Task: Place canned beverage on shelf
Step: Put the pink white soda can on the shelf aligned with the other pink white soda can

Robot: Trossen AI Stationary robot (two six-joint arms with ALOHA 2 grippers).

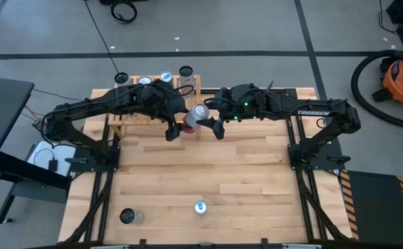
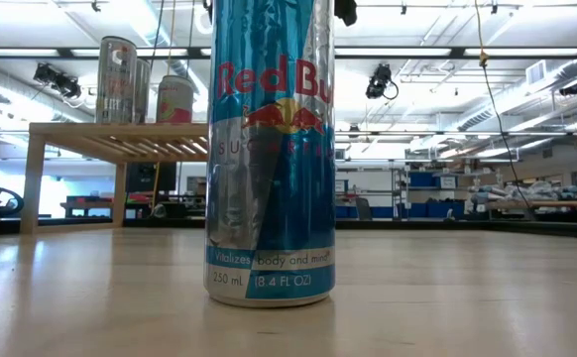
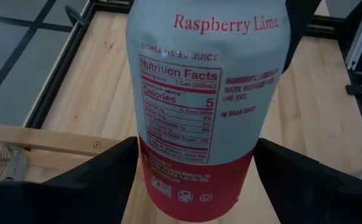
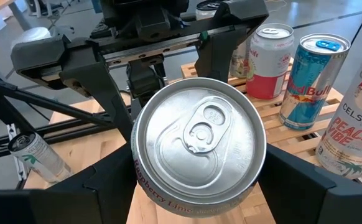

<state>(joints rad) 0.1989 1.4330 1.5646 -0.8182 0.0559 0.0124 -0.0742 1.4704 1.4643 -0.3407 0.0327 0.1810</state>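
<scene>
Both arms meet just in front of the shelf (image 1: pixel 195 88), over the far part of the worktop (image 1: pixel 208 173). The Raspberry Lime can (image 4: pixel 198 140) hangs between them in the air, tilted, not yet on the slats. The left end effector (image 3: pixel 196 180) grips it low on the red band; the right end effector (image 4: pixel 198 183) clasps it just below the lid, its fingers (image 4: pixel 109 177) against the wall. We read both as clenched on this one can, which looks like a hand-over: two grips at different heights keep it from slipping while one arm lets go. Which arm is to release we cannot tell. Count: one can held; two cans standing on the near worktop, a Red Bull (image 2: pixel 269 149) and a dark-topped can (image 1: pixel 129 216), well apart from the arms; four can tops at the shelf in the high view. Whether the leftmost of those stands on the shelf or just beside it we cannot tell. The shelved cans crowd the back, so the front slats stay free for the next one.
</scene>
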